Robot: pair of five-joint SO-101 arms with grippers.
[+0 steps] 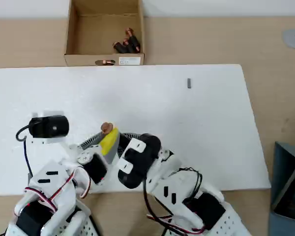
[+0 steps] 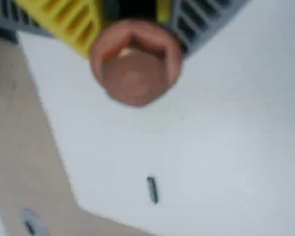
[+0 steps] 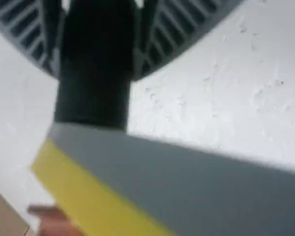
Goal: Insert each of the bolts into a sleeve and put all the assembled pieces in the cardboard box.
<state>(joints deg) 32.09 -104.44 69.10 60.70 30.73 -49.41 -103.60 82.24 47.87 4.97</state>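
The white mat [image 1: 211, 147] covered most of the table, and the cardboard box [image 1: 71, 39] sat just off its edge at about 11 o'clock. In the box's corner lay a small cluster of assembled pieces [image 1: 127, 45], black sleeves with copper-coloured heads, so part of the job looked done. Down at 6 to 7 o'clock the two arms were huddled close together. The right gripper [image 3: 96, 69] was clamped on a black sleeve [image 3: 91, 98], held just beside the other arm's yellow finger. The left gripper [image 1: 108, 137] was clamped on a copper-coloured bolt [image 2: 135, 69], its round head poking out past the jaws. My read was that this pair was being lined up and the bolt had yet to go into that sleeve, and the finished piece had yet to go into the box. Out at 1 o'clock on the mat lay one small dark grey piece [image 1: 189, 83], well apart from everything; bolt or sleeve, I couldn't tell.
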